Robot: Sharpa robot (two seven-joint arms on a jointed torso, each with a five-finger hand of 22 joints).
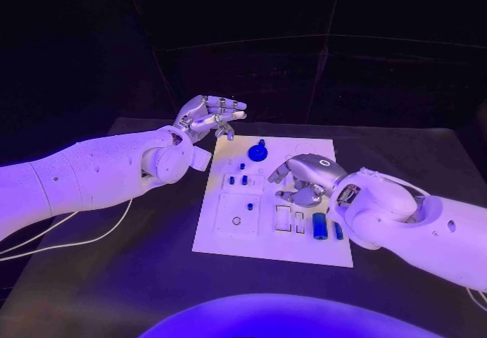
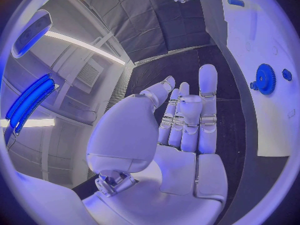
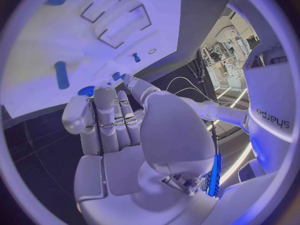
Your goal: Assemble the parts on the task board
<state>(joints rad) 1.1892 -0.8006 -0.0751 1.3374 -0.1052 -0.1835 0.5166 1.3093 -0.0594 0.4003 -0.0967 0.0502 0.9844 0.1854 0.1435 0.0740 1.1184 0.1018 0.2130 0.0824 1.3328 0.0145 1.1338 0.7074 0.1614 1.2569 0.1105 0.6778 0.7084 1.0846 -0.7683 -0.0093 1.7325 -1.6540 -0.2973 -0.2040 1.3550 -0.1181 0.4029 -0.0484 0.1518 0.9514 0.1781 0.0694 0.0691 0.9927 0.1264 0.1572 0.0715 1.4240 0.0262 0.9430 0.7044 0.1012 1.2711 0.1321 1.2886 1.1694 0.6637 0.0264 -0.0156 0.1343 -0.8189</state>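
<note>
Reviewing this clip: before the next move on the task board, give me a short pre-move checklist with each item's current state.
1. Left hand free: ok, fingers apart, nothing held, raised off the task board's far left corner.
2. Right hand free: ok, fingers curl down over the board's middle, nothing held.
3. Blue gear reachable: ok, it sits uncovered near the board's far edge.
4. Blue cylinder reachable: ok, it lies near the board's right edge beside the right wrist.
5. Board seated flat on the table: ok.

Dark backdrop behind black table, violet light.
</note>
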